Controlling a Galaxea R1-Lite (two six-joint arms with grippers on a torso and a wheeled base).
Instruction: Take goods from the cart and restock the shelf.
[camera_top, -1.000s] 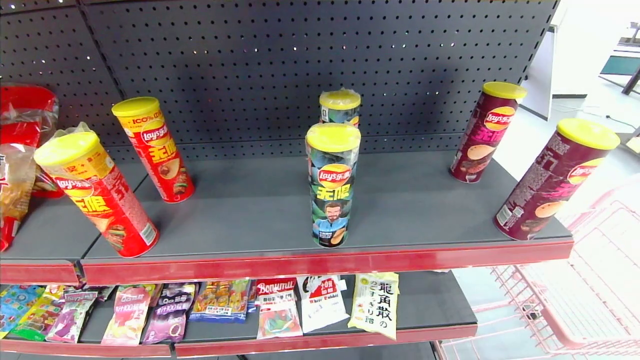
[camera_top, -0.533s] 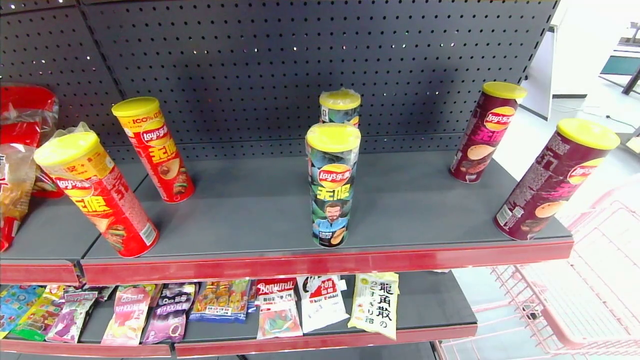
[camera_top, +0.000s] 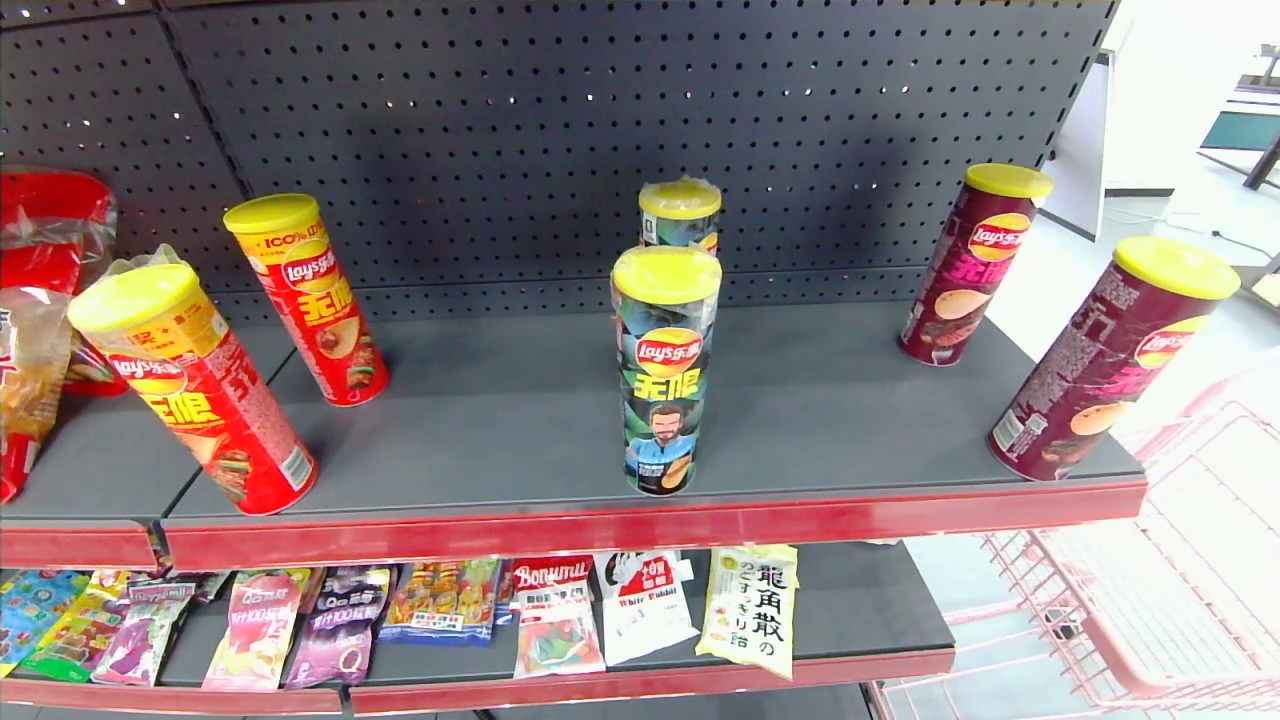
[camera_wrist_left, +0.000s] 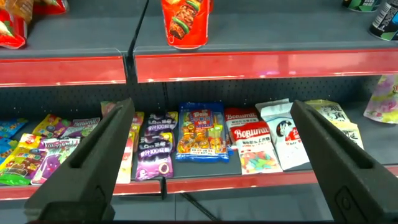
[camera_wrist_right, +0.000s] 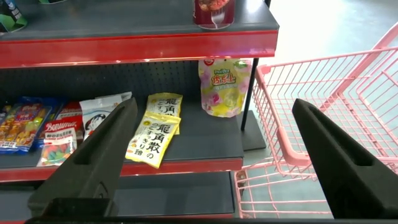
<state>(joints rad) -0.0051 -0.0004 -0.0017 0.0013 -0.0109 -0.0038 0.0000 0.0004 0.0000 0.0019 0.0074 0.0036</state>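
Observation:
Yellow-lidded chip cans stand on the grey upper shelf (camera_top: 520, 420): two red cans (camera_top: 195, 385) on the left, a green can (camera_top: 665, 375) at the front middle with another (camera_top: 680, 212) behind it, and two maroon cans (camera_top: 1110, 360) on the right. The pink wire cart (camera_top: 1160, 610) stands low on the right, its inside mostly out of sight. My left gripper (camera_wrist_left: 211, 107) is open and holds nothing, facing the lower shelf's snack bags (camera_wrist_left: 200, 132). My right gripper (camera_wrist_right: 214, 106) is open too, with nothing in it, in front of the shelf's right end beside the cart (camera_wrist_right: 323, 118).
The lower shelf (camera_top: 860, 600) carries a row of flat snack bags, including a yellow pack (camera_wrist_right: 155, 130) and a pink-green pouch (camera_wrist_right: 225, 87). Red bags (camera_top: 40, 300) crowd the upper shelf's far left. Bare shelf lies between the cans. The pegboard back wall (camera_top: 560, 120) closes the rear.

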